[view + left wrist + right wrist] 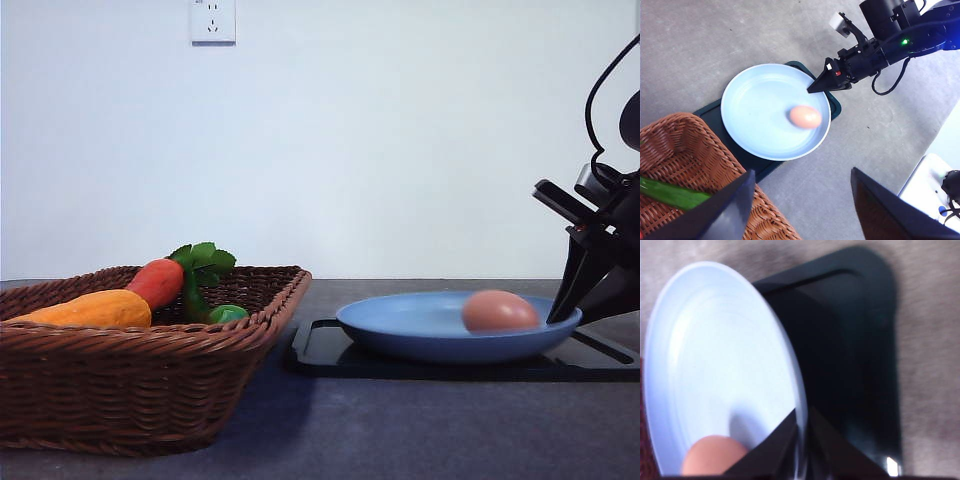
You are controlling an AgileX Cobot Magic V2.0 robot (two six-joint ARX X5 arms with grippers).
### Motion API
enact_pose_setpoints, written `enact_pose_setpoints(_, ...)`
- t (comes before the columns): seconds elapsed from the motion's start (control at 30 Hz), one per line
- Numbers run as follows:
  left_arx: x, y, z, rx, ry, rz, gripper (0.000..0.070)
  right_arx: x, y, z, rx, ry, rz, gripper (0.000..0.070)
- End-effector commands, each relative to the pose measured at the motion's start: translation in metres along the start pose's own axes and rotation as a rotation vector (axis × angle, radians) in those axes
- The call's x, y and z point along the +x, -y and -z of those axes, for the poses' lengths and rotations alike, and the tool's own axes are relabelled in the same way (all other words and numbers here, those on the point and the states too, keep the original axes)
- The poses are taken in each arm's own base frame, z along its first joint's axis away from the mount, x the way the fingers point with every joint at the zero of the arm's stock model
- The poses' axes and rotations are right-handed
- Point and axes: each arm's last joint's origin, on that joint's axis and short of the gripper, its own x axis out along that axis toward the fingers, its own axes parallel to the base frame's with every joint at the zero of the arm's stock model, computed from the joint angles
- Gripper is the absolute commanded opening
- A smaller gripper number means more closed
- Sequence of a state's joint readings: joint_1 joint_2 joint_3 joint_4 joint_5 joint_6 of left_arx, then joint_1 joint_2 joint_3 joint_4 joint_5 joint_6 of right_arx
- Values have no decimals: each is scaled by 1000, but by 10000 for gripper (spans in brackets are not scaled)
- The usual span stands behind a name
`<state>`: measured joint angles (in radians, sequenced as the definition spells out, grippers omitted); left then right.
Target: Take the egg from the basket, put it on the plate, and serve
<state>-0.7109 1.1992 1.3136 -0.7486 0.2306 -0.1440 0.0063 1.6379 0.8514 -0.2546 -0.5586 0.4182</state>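
The pinkish-brown egg [500, 311] [805, 116] [710, 455] lies in the light-blue plate [420, 330] [760, 110] [715, 350], toward the plate's right side. My right gripper [560, 315] [810, 91] [802, 440] is at the plate's right edge, and the rim passes between its two closed fingers. The woven basket [130, 390] [680, 160] stands at the left. In the left wrist view my left gripper [800, 210] hangs open and holds nothing, above the basket's near corner and the bare table beside it.
The plate rests on a flat black tray [330, 350] [765, 167] [855, 340]. In the basket lie a long orange vegetable [95, 308], a carrot with leaves [160, 280] and a long green cucumber [228, 313]. Grey tabletop [420, 430] lies in front.
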Motion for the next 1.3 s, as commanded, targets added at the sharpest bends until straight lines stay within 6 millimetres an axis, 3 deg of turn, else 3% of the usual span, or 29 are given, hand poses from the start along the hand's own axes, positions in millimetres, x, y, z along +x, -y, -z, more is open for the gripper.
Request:
enact_pose_setpoints(0.0, -1, 2, -5, 19, 17, 3, 393, 2, -2, -5, -20, 13, 11, 79)
enact_pose_setpoints(0.17, -1, 2, -5, 20, 21, 3, 393, 2, -1, -5, -22, 16, 34, 96)
enact_pose_setpoints(0.3, -1, 2, -5, 22, 25, 4, 393, 2, -1, -5, -30, 18, 38, 216)
enact_pose_setpoints(0.47, -1, 2, -5, 38, 25, 3, 392, -2, -4, -11, -38, 36, 29, 224)
enact_pose_setpoints(0.63, -1, 0, -6, 67, 29, -26, 350, -22, -13, -18, -52, 79, 23, 224)
enact_pose_setpoints(0.73, -1, -3, -6, 99, 36, -88, 255, -40, -21, -17, -69, 119, 16, 191)
enact_pose_setpoints(0.9, 0, -11, -9, 174, 50, -180, 8, -72, -39, -7, -154, 171, 4, 44)
enact_pose_setpoints(1.07, 5, -33, -12, 166, 53, -247, 0, -95, -64, 13, -305, 216, 64, 0)
enact_pose_setpoints(1.27, 8, -82, 4, 35, 97, -381, 0, -110, -101, 40, -525, 385, 252, 0)
